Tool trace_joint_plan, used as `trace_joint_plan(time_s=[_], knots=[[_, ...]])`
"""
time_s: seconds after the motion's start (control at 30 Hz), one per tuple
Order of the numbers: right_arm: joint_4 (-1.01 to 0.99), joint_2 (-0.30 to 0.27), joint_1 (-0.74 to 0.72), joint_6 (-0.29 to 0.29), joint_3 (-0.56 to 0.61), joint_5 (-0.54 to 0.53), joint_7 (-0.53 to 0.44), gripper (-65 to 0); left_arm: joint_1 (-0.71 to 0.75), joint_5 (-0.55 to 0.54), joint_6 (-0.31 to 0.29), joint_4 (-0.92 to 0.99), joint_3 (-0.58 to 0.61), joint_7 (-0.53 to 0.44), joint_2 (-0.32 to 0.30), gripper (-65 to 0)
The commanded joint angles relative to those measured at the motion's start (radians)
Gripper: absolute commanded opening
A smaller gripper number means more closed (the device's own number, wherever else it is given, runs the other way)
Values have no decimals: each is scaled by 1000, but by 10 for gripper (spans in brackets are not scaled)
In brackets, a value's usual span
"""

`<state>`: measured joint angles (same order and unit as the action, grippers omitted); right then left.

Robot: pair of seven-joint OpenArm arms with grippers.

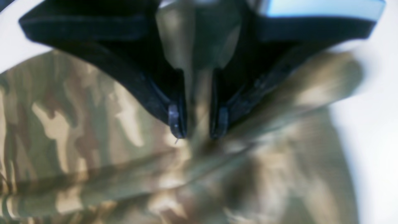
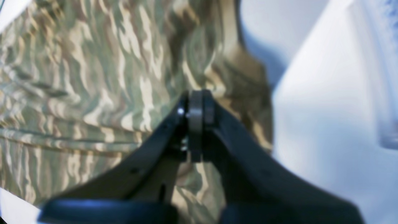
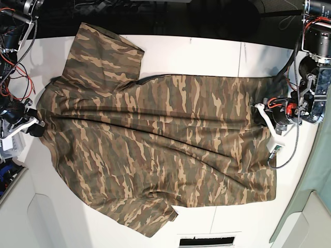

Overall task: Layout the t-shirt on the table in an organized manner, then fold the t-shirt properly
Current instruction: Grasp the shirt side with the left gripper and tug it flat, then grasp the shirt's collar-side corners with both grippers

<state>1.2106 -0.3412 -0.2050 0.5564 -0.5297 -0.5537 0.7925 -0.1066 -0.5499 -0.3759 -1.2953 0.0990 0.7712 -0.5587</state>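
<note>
The camouflage t-shirt (image 3: 155,139) lies spread across the white table (image 3: 217,51), with its sleeves toward the left and its hem toward the right. My left gripper (image 3: 261,111) is at the hem's upper corner. In the left wrist view its jaws (image 1: 198,127) stand a little apart, and a raised ridge of the t-shirt (image 1: 77,124) fills the gap. My right gripper (image 3: 37,129) sits at the shirt's left edge. In the right wrist view its tips (image 2: 196,102) are pressed together over the t-shirt (image 2: 77,77) near its border.
A thin dark seam (image 3: 241,57) crosses the table at the back. A dark slot (image 3: 207,241) sits at the front edge. Loose cables and arm hardware (image 3: 13,46) crowd the left side, and a white bracket with wires (image 3: 276,137) hangs by the shirt's right edge.
</note>
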Motion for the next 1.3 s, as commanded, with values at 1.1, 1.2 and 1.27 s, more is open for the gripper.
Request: trace_joint_plan(time_s=[1.1,1.2,1.27], knots=[[27,-76,422,35,38,-317,108,-329,359,-121,11,-134,-316,14,-79,-403],[27,-45,425,35,85,-317,106,-329,359,-106,29,-134,-317,15,-79,-353],[28,-23,425,35,108,-317,106,-329,359,-103,29,-134,-316,15,-79,-353]])
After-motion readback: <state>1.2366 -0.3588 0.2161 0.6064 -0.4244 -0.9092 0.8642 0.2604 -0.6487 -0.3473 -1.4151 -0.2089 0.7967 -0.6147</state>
